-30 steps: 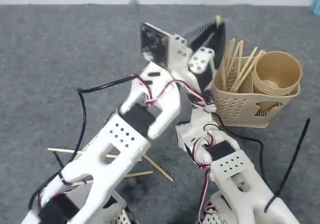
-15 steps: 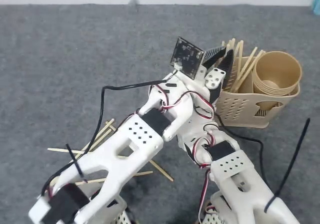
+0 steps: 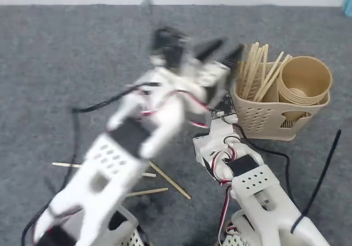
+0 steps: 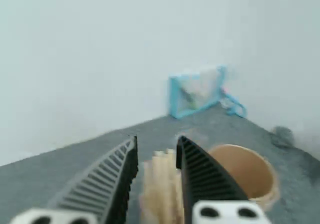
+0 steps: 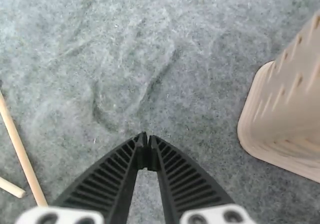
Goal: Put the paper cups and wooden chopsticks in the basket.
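Observation:
A beige perforated basket (image 3: 263,122) stands at the right on the grey carpet. It holds a bundle of wooden chopsticks (image 3: 257,70) and stacked paper cups (image 3: 305,81). My left gripper (image 3: 221,50) hovers open just left of the basket's rim, blurred by motion. Through its open fingers (image 4: 156,143) I see the chopstick bundle (image 4: 161,186) and a cup (image 4: 241,170) beyond. My right gripper (image 5: 147,136) is shut and empty, low over the carpet beside the basket wall (image 5: 287,119). Loose chopsticks (image 3: 168,180) lie on the carpet at the lower left, one of them (image 5: 20,149) near the right gripper.
The right arm (image 3: 247,182) lies to the right of the left arm's forearm (image 3: 132,141), and black cables (image 3: 322,169) loop beside both. A blue-framed object (image 4: 197,91) stands against the pale wall beyond the carpet. White perforated bases (image 3: 129,229) sit at the near edge.
The left arm swung its gripper to the basket's chopstick side, then lifted and drew back to the left, now blurred. The right arm has kept still.

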Action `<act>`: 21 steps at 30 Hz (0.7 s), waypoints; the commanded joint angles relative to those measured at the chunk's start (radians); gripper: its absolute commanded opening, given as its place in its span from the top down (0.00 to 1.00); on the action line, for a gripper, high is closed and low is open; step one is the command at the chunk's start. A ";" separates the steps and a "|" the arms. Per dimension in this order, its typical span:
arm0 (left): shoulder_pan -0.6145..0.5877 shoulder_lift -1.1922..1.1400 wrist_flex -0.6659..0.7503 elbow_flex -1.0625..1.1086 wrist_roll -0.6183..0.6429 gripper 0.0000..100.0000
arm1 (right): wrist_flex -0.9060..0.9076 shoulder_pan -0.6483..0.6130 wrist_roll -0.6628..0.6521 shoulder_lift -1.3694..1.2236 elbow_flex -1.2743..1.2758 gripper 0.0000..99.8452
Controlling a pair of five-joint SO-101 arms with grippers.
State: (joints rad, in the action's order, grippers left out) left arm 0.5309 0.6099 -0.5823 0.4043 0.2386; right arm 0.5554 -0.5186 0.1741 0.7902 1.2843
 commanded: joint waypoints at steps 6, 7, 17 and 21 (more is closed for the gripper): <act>-0.489 0.261 -0.390 -0.045 -0.009 0.87 | -0.019 -0.008 -0.026 0.036 -0.008 0.99; -0.542 0.261 -0.439 -0.045 -0.012 0.87 | -0.019 -0.008 -0.026 0.036 -0.008 0.99; -0.740 0.120 -0.859 0.079 -0.267 0.87 | -0.019 -0.008 -0.026 0.036 -0.006 0.99; -0.772 0.084 -0.902 0.188 -0.376 0.87 | -0.039 -0.008 -0.026 0.036 0.005 0.99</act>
State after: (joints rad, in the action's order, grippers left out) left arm -0.2209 0.7081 -1.4661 0.5439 -0.0744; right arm 0.5493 -0.5186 0.1634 0.7902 1.2965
